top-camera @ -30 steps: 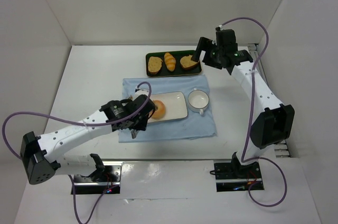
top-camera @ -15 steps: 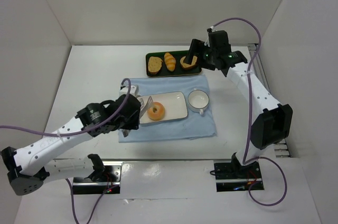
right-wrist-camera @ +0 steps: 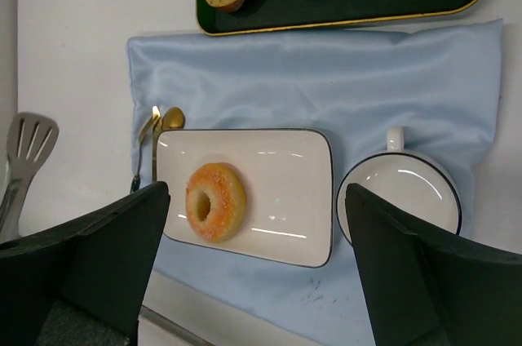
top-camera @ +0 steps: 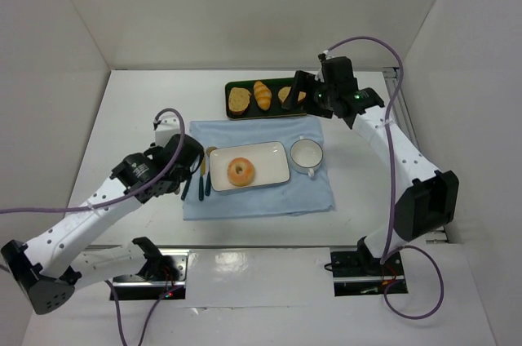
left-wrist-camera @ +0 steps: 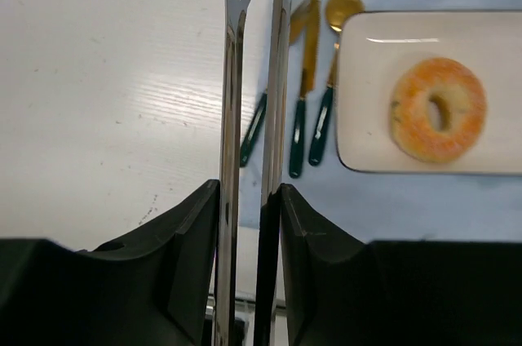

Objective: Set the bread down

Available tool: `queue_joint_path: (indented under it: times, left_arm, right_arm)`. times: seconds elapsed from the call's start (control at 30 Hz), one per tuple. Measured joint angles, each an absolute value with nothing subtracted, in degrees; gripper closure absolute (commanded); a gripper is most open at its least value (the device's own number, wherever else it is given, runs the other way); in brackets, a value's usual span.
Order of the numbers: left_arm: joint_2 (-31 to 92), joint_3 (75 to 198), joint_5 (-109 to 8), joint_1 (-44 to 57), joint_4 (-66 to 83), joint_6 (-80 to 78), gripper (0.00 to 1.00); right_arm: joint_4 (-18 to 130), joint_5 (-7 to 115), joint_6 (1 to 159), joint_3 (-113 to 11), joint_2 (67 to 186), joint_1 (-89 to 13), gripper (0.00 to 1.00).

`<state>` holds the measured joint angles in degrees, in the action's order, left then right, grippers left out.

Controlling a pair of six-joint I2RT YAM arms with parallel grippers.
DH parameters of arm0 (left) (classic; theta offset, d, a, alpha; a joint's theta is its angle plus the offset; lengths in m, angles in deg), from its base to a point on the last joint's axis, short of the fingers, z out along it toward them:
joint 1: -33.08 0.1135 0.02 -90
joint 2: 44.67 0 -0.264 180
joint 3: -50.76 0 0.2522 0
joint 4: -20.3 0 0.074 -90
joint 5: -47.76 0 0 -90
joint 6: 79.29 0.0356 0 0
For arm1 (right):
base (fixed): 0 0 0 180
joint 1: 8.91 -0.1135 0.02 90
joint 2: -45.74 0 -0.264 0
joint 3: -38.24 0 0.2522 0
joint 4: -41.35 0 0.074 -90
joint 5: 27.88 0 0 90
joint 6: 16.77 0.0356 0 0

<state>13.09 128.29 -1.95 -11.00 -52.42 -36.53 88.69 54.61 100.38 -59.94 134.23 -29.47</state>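
Your left gripper (left-wrist-camera: 249, 199) is clamped on a pair of metal tongs (left-wrist-camera: 232, 77). The two blades sit close together with nothing between them, and the slotted tip is over bare table (top-camera: 139, 109) just off the left edge of the blue cloth (top-camera: 261, 201). To the right of the tongs you'll see three green-handled pieces of cutlery (left-wrist-camera: 310, 121) lying on the cloth beside the white rectangular plate (top-camera: 273, 160).

The bread (top-camera: 241, 171) rests on the left half of that plate. It lies flat, apart from the tongs, with the cutlery between the two. Right of the plate stands a white cup (top-camera: 307, 154), also on the cloth.

Further right and toward the back, your right gripper (top-camera: 300, 90) hangs above the dark green tray (top-camera: 232, 110) of toast and a roll. Its fingers (right-wrist-camera: 98, 256) are spread wide and hold nothing, and the bread is well apart from them.
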Motion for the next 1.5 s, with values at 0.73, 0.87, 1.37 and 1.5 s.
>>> queue_joint_path:
  times: [0.73,0.87,1.37,1.5]
  left_arm:
    - [23.25,119.52,-19.44,24.72,-27.44,-15.55,0.56]
    - [23.28,119.52,-21.12,25.05,-25.89,-14.46,0.56]
    - [33.24,119.52,-26.69,26.84,-22.00,-10.55,0.56]
    - [36.08,119.52,-27.39,27.23,-21.65,-10.22,0.56]
  right_arm:
    - [90.48,53.26,99.25,-55.31,124.81,-29.27,0.05]
    - [90.66,53.06,99.20,-54.89,124.42,-29.27,0.05]
    - [90.72,52.30,99.07,-54.56,124.27,-28.20,0.05]
    - [90.75,51.77,99.07,-54.56,124.29,-27.56,0.05]
